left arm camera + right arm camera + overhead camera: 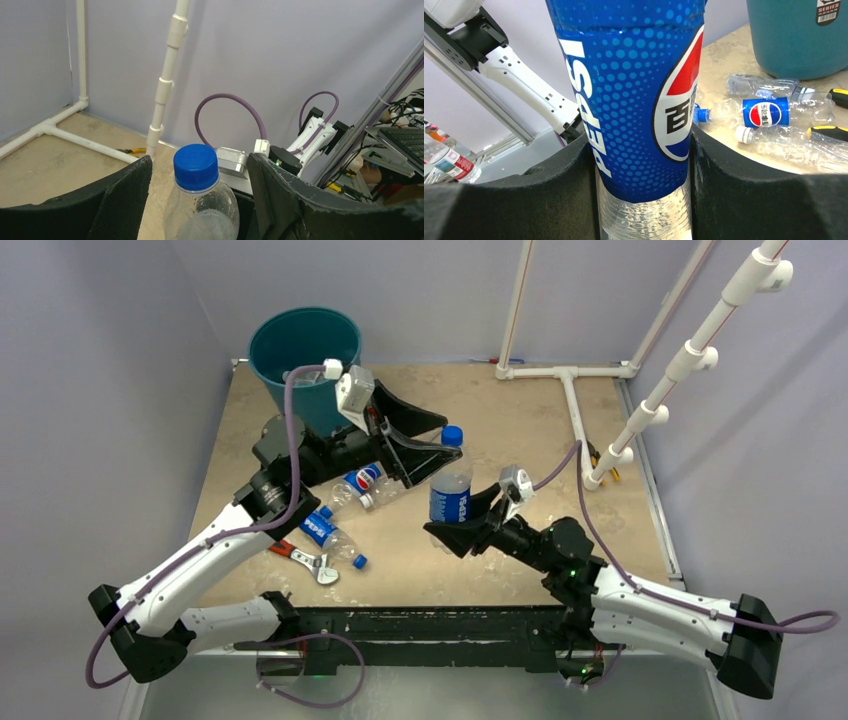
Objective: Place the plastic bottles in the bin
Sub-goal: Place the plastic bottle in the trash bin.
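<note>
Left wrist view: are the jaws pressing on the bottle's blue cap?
No: the jaws of the left gripper stand clear of the blue cap, a gap showing on each side.

Bare tan tabletop [520, 430] lies open between the upright blue-labelled plastic bottle [451, 492] at centre and the white pipe frame [573, 405] far right; fallen clear bottles [322, 530] and a red-handled wrench [308, 560] clutter the near left.
</note>
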Robot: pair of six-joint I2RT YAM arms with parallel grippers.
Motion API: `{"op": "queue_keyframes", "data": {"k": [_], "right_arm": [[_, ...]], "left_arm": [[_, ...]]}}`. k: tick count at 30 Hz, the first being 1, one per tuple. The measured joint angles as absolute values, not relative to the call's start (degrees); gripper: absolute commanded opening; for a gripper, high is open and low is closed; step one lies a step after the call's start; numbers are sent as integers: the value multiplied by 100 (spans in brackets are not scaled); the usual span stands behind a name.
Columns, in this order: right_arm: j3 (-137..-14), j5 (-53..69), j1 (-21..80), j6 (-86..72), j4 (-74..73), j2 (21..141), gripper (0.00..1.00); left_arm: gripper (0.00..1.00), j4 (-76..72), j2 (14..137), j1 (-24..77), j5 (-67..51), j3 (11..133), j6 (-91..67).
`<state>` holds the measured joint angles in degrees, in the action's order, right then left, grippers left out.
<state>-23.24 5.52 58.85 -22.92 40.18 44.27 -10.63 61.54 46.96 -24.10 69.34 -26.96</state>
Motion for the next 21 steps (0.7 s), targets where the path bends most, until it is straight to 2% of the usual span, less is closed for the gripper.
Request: {"op": "queue_keyframes", "data": {"k": [2, 5, 9, 11, 14, 17, 21], "right_arm": [[-2346, 552, 5885, -2290, 4014, 4464, 32], [-2355, 552, 5885, -2285, 4012, 4473, 32], [-2355, 552, 5885, -2285, 3981, 4477, 32], [-2355, 550, 5883, -2276, 3977, 4495, 32], [-2355, 552, 5883, -2244, 3970, 4499, 32], [-2355, 552, 5883, -2226, 3964, 4512, 32], [-2357, 565, 5883, -2178, 3953, 4536, 33]], "left_arm": [[64, -996, 6237, 4696, -2493, 6963, -2709], [49, -871, 6346, 4703, -2580, 6965, -2746], [39, -786, 6407, 4703, -2663, 6965, -2762], [38, -821, 6405, 4700, -2661, 6969, -2766], [49, -840, 6405, 4700, -2663, 6978, -2788], [48, -838, 6410, 4703, -2705, 6978, -2810], [16, -851, 6431, 4694, -2722, 6980, -2847]]}}
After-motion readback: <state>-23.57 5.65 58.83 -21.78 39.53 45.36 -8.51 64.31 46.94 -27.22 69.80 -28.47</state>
